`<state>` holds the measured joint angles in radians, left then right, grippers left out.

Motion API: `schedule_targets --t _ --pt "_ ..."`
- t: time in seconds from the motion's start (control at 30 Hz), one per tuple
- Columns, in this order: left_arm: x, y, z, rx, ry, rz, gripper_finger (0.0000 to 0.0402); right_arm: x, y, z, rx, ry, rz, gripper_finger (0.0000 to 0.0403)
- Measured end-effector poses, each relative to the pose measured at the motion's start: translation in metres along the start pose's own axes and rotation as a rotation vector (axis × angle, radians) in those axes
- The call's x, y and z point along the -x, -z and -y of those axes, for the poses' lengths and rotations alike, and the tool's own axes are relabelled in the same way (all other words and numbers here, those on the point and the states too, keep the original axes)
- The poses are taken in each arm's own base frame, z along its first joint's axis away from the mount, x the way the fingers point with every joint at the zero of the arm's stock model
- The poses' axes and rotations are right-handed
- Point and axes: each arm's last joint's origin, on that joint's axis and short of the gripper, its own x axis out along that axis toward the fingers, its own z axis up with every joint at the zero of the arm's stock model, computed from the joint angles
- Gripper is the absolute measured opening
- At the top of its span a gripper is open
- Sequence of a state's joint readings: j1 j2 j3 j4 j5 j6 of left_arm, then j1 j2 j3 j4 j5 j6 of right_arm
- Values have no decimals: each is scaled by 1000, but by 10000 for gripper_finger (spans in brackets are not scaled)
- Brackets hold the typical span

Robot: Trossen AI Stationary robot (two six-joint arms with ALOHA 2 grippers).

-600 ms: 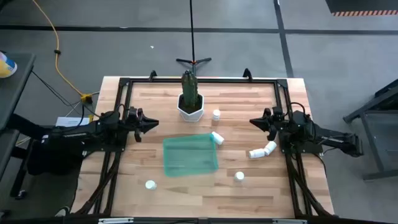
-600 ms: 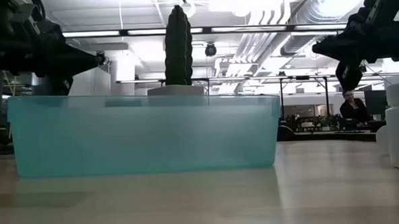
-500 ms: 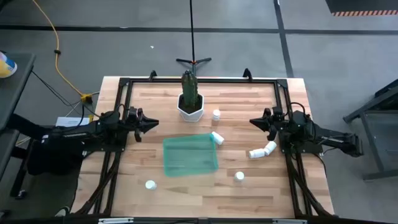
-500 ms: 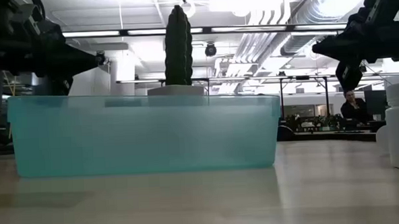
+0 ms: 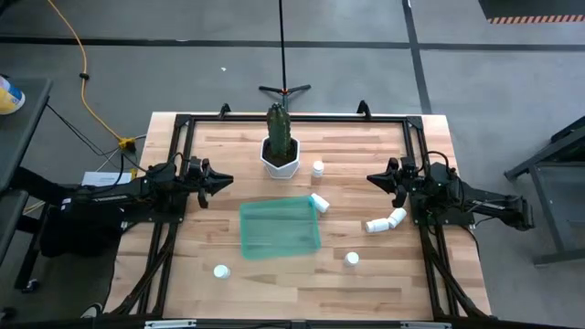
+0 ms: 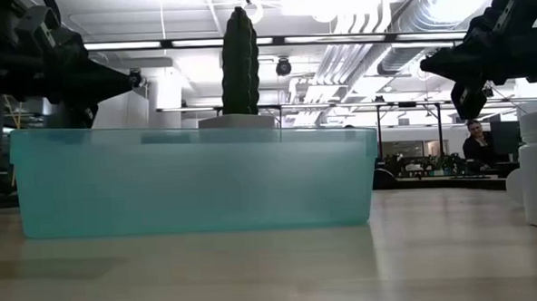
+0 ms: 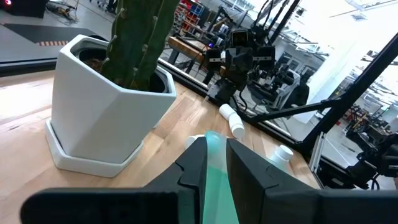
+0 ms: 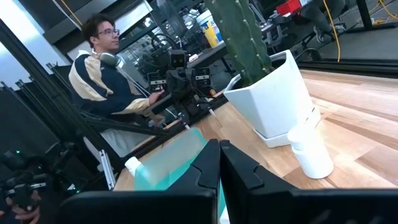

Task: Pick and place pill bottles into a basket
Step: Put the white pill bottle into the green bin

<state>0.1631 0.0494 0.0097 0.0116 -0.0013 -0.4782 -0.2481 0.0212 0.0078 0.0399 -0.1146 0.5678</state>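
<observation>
Shallow translucent teal-green plastic basket [image 5: 280,228] at centre of the pale wooden table [image 5: 228,155], empty. Small white capped pill bottles scattered around it: one lying at its far right corner [image 5: 319,202], one upright just right of the white hexagonal cactus pot [image 5: 280,157], two lying together at right [image 5: 386,221], two upright near the front edge [image 5: 220,271] [image 5: 352,260]. Left gripper [image 5: 224,182] raised at left edge, right gripper [image 5: 373,178] raised at right edge; left partly open, right clenched, both empty.

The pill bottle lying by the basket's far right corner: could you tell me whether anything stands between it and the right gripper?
Nothing visible does: bare table separates the right gripper from that pill bottle beside the basket.
</observation>
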Motion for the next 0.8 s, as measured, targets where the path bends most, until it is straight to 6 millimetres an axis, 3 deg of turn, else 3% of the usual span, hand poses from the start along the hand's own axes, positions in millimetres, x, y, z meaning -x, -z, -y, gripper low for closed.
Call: schedule_targets --t 0.17,0.33,0.47,0.8 --pt "0 -1 1 0 5 11 97 0 0 0 11 -1 1 0" --pt "3 -16 8 -74 32 70 97 1 -4 -3 50 -5 1 0" --pt "9 -36 18 -163 15 129 97 4 -19 -12 112 -3 55 0" --pt "19 -54 26 -217 -38 93 97 8 -47 -28 147 98 -9 0"
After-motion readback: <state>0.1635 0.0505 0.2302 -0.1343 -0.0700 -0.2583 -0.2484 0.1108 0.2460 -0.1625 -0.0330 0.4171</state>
